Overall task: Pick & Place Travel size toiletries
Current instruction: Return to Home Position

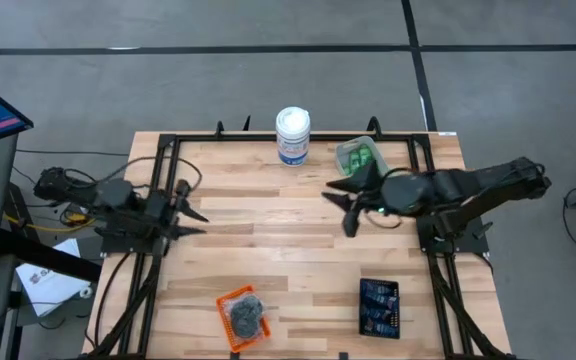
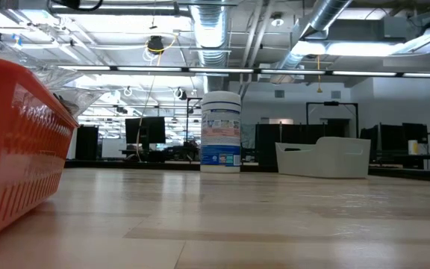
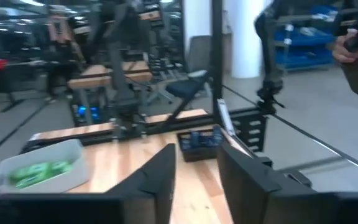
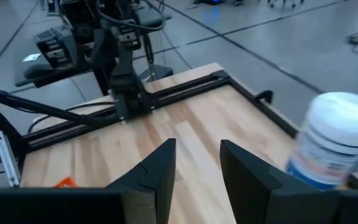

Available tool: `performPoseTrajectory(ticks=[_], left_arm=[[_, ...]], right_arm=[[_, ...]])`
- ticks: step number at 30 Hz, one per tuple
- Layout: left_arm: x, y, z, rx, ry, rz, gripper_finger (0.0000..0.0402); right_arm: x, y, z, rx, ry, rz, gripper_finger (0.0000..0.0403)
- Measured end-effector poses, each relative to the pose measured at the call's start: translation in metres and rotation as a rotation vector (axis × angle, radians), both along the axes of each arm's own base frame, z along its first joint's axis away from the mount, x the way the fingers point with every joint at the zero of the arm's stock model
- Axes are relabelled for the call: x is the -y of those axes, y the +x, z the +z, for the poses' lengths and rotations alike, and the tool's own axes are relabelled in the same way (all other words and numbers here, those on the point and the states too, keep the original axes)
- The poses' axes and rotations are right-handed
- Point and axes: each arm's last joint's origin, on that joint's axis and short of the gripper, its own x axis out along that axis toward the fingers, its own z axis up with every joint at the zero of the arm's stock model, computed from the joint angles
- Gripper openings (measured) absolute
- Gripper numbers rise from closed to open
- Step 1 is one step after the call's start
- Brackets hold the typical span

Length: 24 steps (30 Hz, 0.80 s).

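The travel size toiletries lie sorted in trays. Green bottles [image 1: 360, 156] fill a clear tray [image 1: 346, 148] at the far right. Grey pucks [image 1: 246, 314] sit in an orange tray [image 1: 227, 303] at the near edge. Blue tubes [image 1: 378, 302] lie in a black tray [image 1: 364, 322] at the near right. My left gripper [image 1: 200, 223] hovers open by the table's left edge, level, with nothing between its fingers [image 3: 160, 180]. My right gripper [image 1: 336, 205] hangs open above the table's right half, near the clear tray, also with nothing in it [image 4: 197, 174].
A tall white canister with a blue label [image 1: 292, 135] stands at the far edge, middle. A black frame [image 1: 164, 150] runs along the table's sides. The orange tray [image 2: 13, 142] fills the low view's left. A person's hand [image 3: 353, 43] shows beyond the table.
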Motion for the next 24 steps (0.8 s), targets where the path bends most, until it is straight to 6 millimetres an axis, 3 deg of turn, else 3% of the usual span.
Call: performPoseTrajectory(ticks=[4,8,14,24], left_arm=[[-0.009,-0.019,-0.001,0.004,-0.025,0.086,0.0063],[-0.015,-0.034,-0.006,-0.023,-0.039,0.115,0.0009],[-0.019,-0.045,-0.014,-0.017,-0.069,0.116,0.0002],[-0.016,-0.035,-0.050,0.002,-0.096,0.121,0.0001]], right_arm=[[0.006,-0.029,0.000,-0.010,-0.041,-0.044,0.0118],[0.004,-0.052,-0.022,-0.027,-0.059,-0.021,0.0118],[-0.001,-0.078,-0.065,0.067,-0.028,0.051,0.0118],[0.009,-0.111,-0.121,0.354,0.009,0.084,0.0095]])
